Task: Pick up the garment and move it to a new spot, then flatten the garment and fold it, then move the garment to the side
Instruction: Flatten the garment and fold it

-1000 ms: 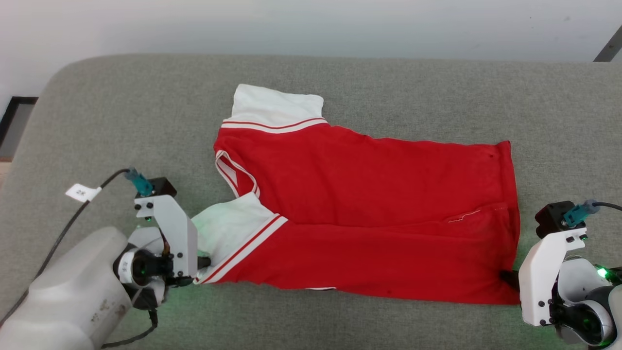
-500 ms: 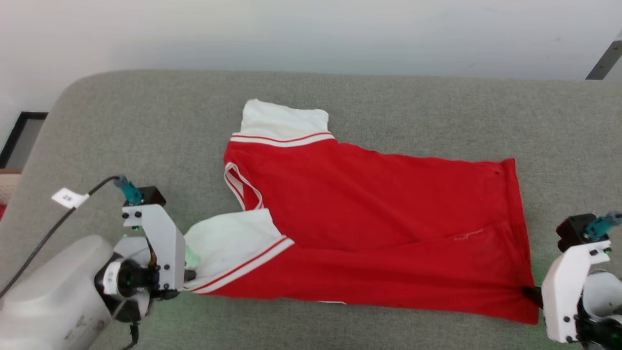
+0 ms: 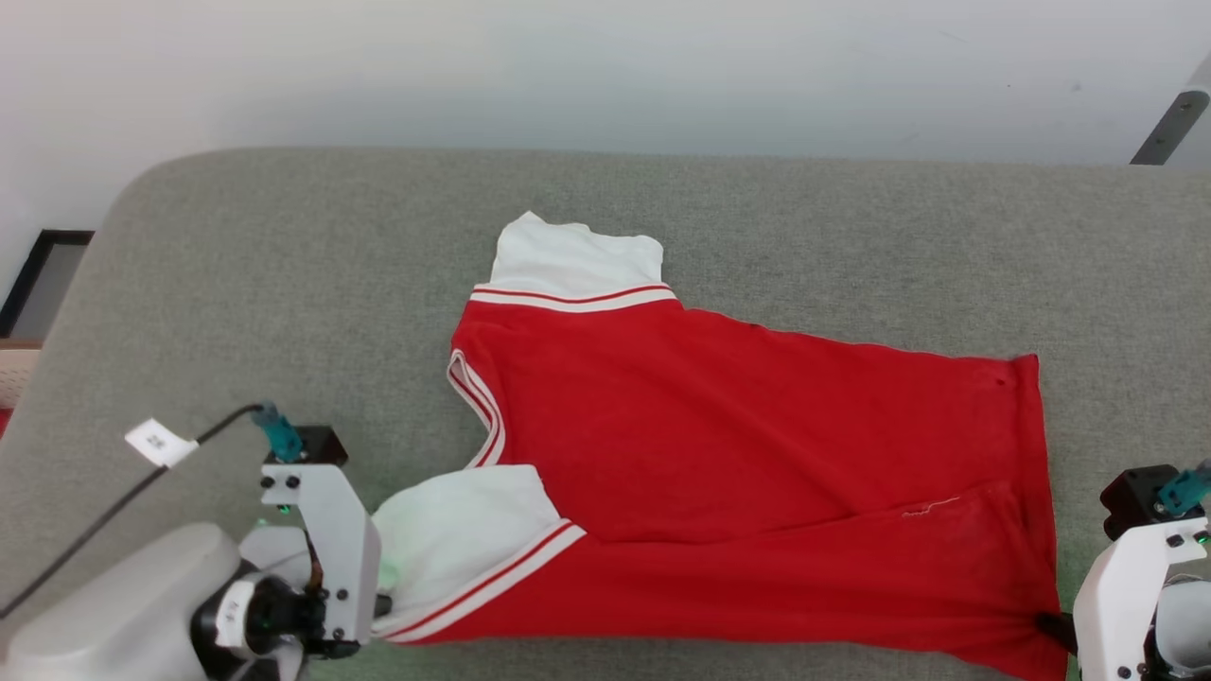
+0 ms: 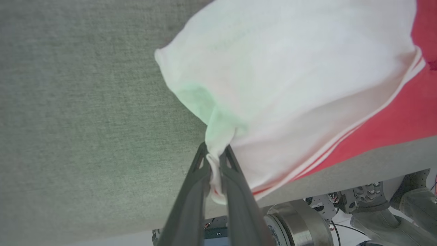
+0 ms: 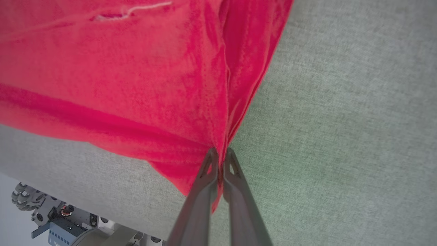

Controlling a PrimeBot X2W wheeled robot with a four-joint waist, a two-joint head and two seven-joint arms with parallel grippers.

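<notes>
Shirt (image 3: pixel 738 454) spread on grey woven tabletop (image 3: pixel 284 284), collar end to the robot's left, hem to its right. Cloth: red knit body, soft and matt. Two white sleeves with red-and-white striped bands, and a striped V at the neck. Outline is roughly a long wedge, with one long fold across the near half (a short line of white stitching shows on it). Far sleeve (image 3: pixel 577 255) lies flat, pointing away from the robot. Near sleeve (image 3: pixel 464 530) is drawn to a peak.

Left gripper (image 4: pixel 214 153): jaws pinched together on the tip of the near sleeve, white cloth bunched between them. Right gripper (image 5: pixel 221 153): jaws clamped on the near corner of the hem, red cloth gathered into pleats there.

Edges: the shirt's near side runs just beside the tabletop's near edge, and both held corners sit close to it. Tabletop corner at far left is rounded. Wide bare room on the left and beyond the far sleeve, some to the right of the hem. Pale wall (image 3: pixel 605 66) behind.

Against a second ago: the whole view has slid (camera moved), so the shirt sits lower and further right in frame. Both grips unchanged, same fold.
</notes>
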